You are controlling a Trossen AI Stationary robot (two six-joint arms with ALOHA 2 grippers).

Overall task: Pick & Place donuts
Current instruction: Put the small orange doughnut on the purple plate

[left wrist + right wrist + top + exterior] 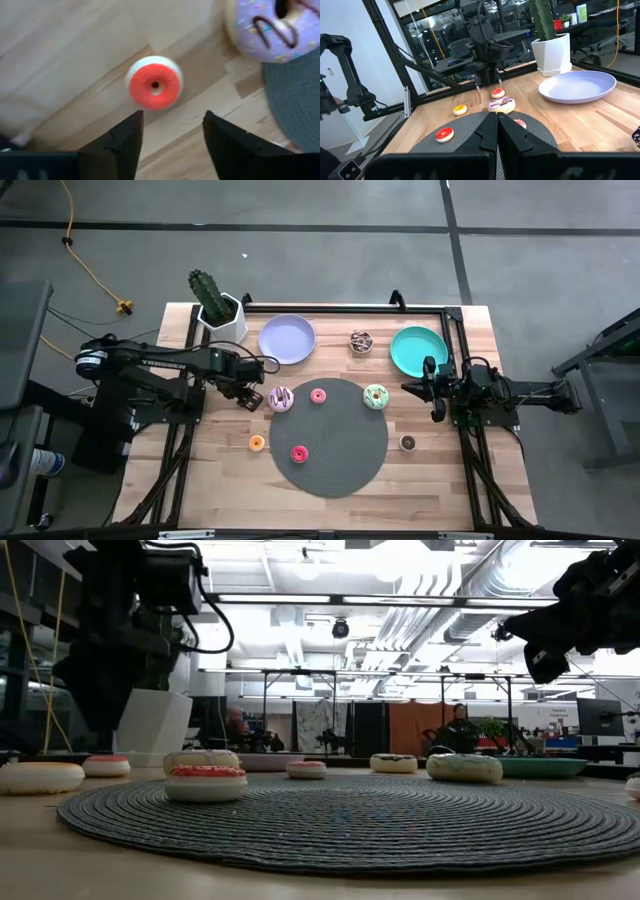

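Several small ring donuts lie flat on the table. A red-orange donut (154,89) rests on the bare wood, and my left gripper (172,117) hangs open above it without touching it. The arm hides this donut in the high view. On or near the dark mat (330,475) lie the white-purple sprinkled donut (281,399), a pink one (318,395), a green one (375,396) and a red one (299,453). An orange donut (257,442) and a chocolate one (408,442) sit on the wood. My right gripper (497,131) is shut and raised near the teal plate (418,350).
A lavender plate (287,338) and a white pot with a cactus (220,310) stand by the far edge. A brown sprinkled donut (361,341) lies between the two plates. A black frame runs around the table. People show in the room beyond.
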